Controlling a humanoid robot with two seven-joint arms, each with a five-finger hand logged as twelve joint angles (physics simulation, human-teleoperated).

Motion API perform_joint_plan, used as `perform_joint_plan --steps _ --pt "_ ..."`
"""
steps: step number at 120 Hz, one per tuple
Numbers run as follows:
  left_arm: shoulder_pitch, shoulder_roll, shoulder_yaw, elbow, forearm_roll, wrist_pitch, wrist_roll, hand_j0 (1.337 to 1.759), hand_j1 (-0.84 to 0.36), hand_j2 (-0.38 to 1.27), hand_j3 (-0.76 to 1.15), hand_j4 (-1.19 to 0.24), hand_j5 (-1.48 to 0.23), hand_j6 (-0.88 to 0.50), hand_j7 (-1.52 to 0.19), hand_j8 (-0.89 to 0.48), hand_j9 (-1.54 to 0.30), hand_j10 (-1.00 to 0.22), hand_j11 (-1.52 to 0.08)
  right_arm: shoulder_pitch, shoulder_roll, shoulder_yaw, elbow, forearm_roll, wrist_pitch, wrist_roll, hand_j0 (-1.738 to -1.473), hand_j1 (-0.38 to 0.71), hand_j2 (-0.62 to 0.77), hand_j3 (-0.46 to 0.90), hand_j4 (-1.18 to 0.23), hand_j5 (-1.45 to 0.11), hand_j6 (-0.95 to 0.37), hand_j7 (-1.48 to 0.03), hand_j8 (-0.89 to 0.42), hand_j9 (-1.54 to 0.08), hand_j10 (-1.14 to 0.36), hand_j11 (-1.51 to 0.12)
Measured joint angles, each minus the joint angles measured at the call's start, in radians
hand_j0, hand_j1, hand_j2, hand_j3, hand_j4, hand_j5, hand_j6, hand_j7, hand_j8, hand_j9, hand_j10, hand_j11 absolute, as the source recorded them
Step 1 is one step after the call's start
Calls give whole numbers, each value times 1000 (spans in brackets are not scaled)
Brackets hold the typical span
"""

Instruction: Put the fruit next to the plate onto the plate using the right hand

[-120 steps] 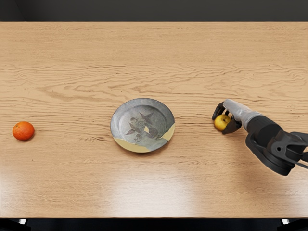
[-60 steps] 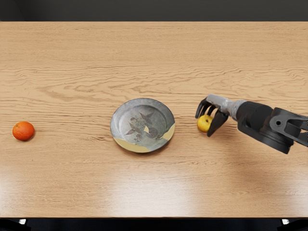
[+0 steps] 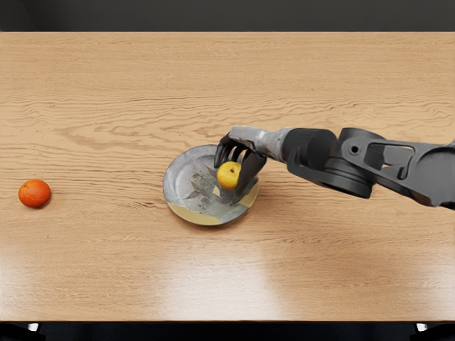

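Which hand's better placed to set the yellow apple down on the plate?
Right. The right hand grips the yellow apple over the right side of the plate, so it probably only has to lower and release. The left arm is not in view.

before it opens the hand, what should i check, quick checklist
1. Grip: the right robot hand is curled around the yellow fruit: ok.
2. Position: the yellow fruit is over the plate, inside its rim: ok.
3. Contact: the yellow fruit rests on the plate's surface: cannot tell.
4. Clearance: the orange lies far left on the table, apart from arm and plate: ok.
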Motion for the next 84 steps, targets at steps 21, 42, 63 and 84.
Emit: perform_joint_plan --steps 21,42,63,84 --pt "0 0 0 0 0 0 0 1658 325 4 0 -21 -26 -21 -26 -21 -26 -21 -26 6 115 -2 -76 -24 2 1 -1658 302 463 1 -688 -964 -490 -925 -470 -966 -690 -969" --pt "0 0 0 0 0 0 0 1658 325 4 0 -21 -26 -21 -26 -21 -26 -21 -26 5 197 -7 -146 -58 4 1 -1658 337 526 0 -689 -958 -486 -923 -471 -957 -691 -959" --pt "0 0 0 0 0 0 0 1658 325 4 0 -21 -26 -21 -26 -21 -26 -21 -26 2 214 -9 -161 -67 5 2 -1658 300 425 0 -639 -861 -509 -844 -495 -869 -635 -871" --pt "0 0 0 0 0 0 0 1658 325 4 0 -21 -26 -21 -26 -21 -26 -21 -26 -2 217 -8 -169 -61 5 2 -1658 218 143 0 -516 -686 -461 -677 -453 -688 -515 -689"
